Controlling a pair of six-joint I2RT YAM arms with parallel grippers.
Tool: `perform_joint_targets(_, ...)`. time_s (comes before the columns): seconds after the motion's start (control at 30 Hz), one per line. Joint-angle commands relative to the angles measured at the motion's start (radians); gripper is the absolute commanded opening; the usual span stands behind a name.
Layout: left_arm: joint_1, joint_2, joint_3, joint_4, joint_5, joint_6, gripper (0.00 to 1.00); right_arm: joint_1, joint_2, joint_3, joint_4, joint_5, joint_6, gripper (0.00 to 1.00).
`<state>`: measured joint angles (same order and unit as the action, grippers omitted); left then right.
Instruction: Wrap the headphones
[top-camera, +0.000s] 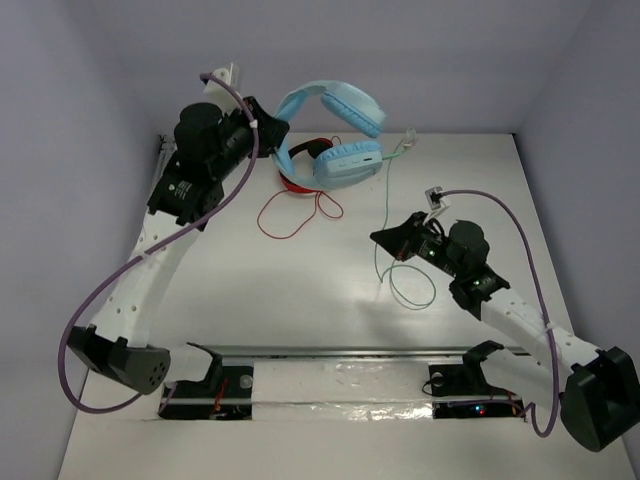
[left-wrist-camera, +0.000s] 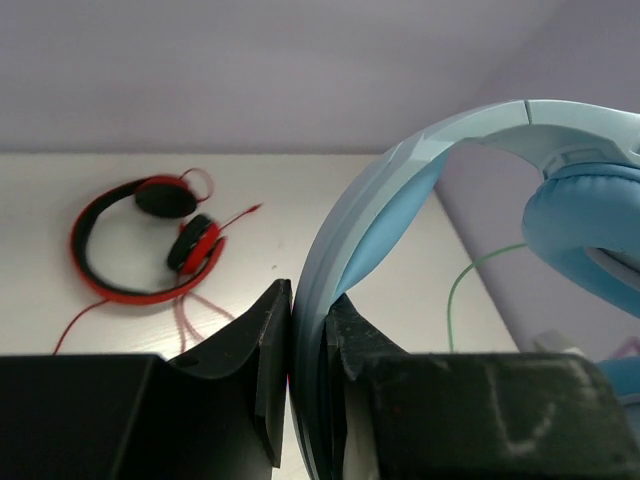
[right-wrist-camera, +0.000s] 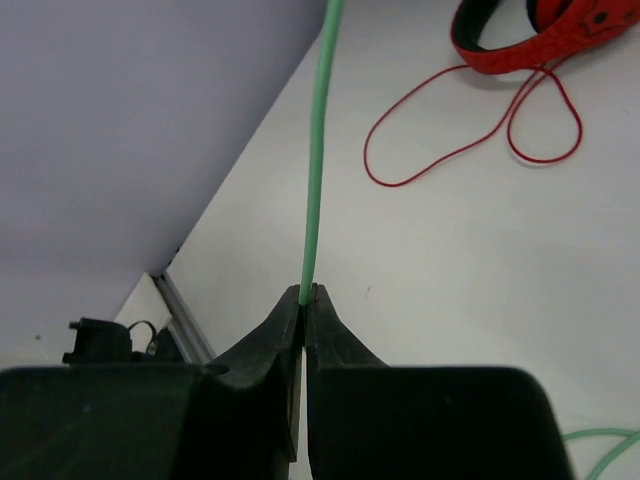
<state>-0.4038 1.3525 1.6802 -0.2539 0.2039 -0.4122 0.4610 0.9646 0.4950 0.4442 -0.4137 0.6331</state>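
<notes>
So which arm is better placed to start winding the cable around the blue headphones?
Right, probably. The right gripper is shut on the green cable and can lead it round; the left gripper clamps the headphones by the headband, holding them up.

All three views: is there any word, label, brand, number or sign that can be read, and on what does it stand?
None: no text can be read in any view.
The light-blue headphones show no lettering.
The red-and-black headphones show none either.
</notes>
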Motion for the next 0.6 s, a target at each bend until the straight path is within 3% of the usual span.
perform_joint_targets(0.0,0.005,-0.133,-0.144,0.246,-0.193,-0.085,0.00,0.031,0.028,0.101,-0.175,0.133,-0.019,0.00)
perform_joint_targets(0.27,0.005,-0.279,-0.545,0.432,-0.429,-0.134,0.00,0.174,0.057,0.203,-0.424,0.303,-0.075,0.00)
perform_joint_targets(0.57,-0.035,-0.302,-0.755,0.550,-0.538,-0.165,0.00,0.497,0.094,0.349,-0.656,0.515,-0.081,0.00)
